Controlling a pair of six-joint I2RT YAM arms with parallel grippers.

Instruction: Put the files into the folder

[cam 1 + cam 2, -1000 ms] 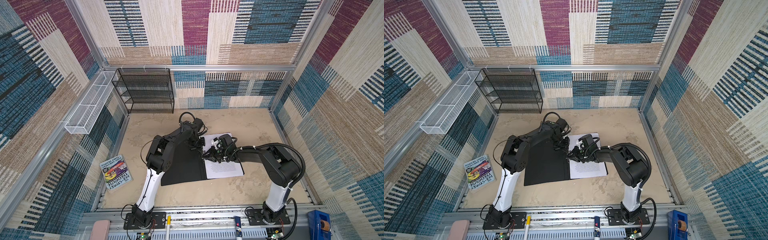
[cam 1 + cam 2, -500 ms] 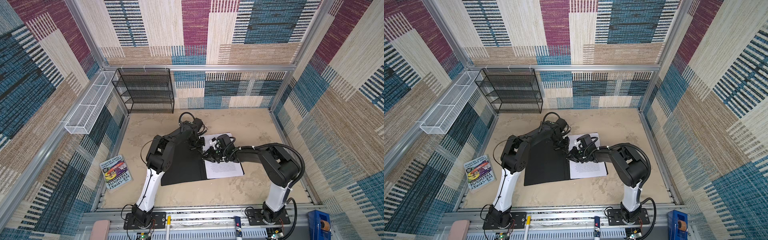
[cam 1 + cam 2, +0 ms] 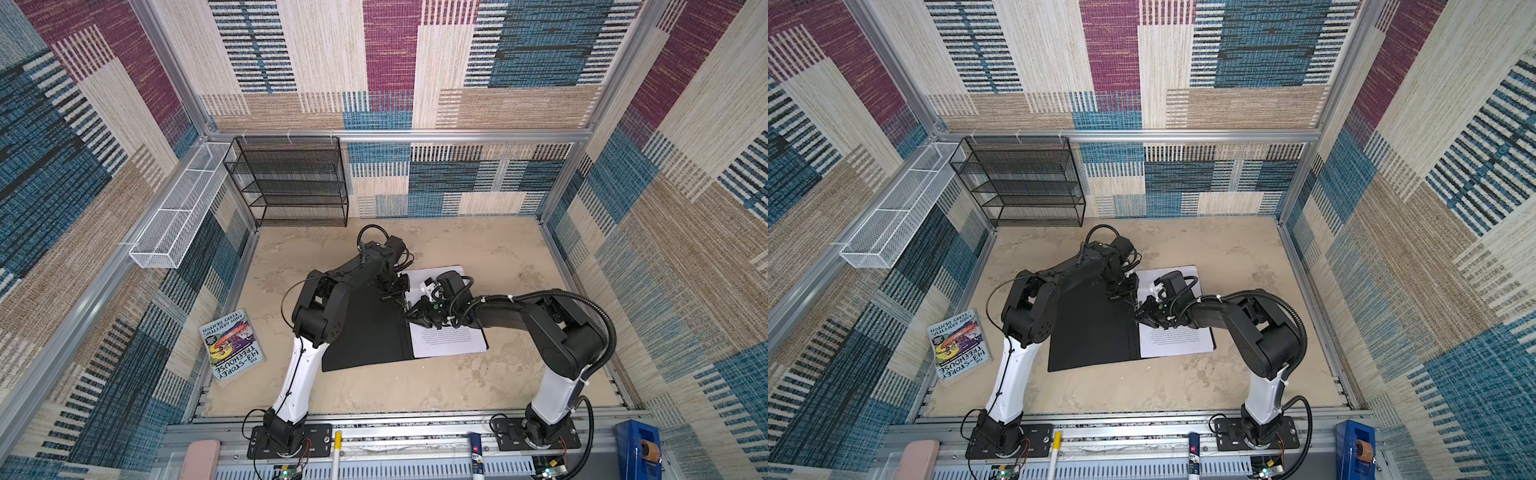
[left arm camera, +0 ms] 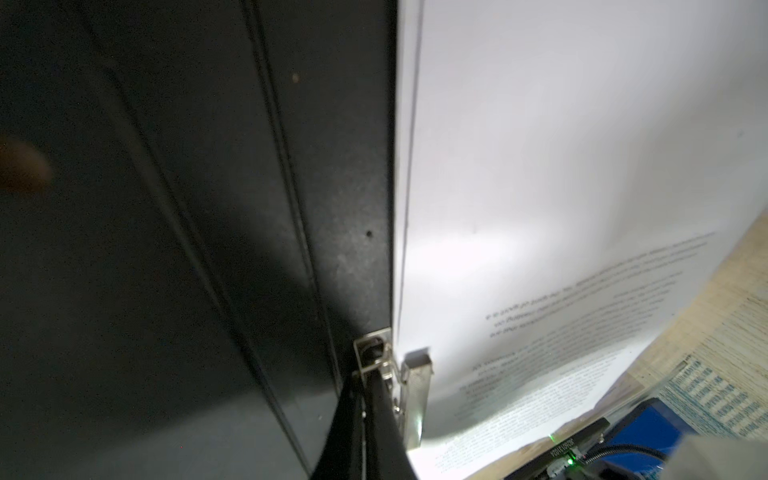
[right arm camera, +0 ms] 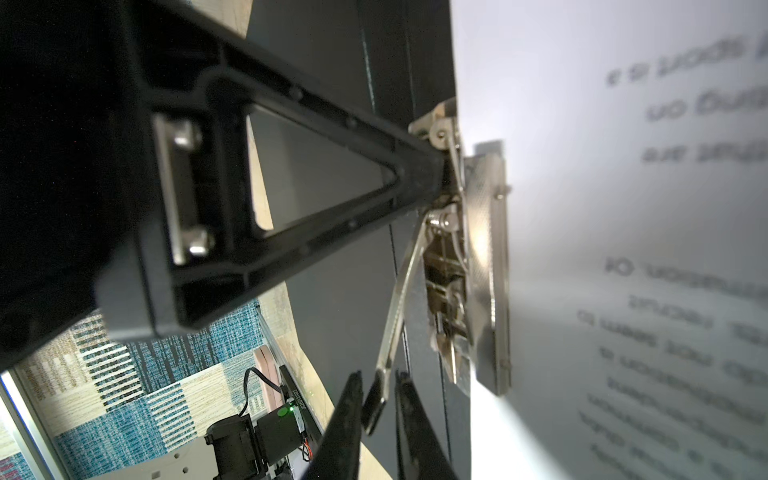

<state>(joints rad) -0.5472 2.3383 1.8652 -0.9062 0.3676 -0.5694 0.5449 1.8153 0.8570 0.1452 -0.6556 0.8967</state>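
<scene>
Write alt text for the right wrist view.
Inside the open folder, the right gripper straddles the black-tipped lever of the metal spine clip, whose plate sits over the printed files. The shut left gripper touches the clip's hinge end.

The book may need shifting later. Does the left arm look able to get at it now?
Probably yes: the book lies uncovered near that arm's base, though the left gripper is shut at the folder's spine.

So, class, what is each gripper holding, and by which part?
Right gripper: apparently the silver metal clip lever, by its black tip. Left gripper: shut, holds nothing, fingers against the clip's hinge.
</scene>
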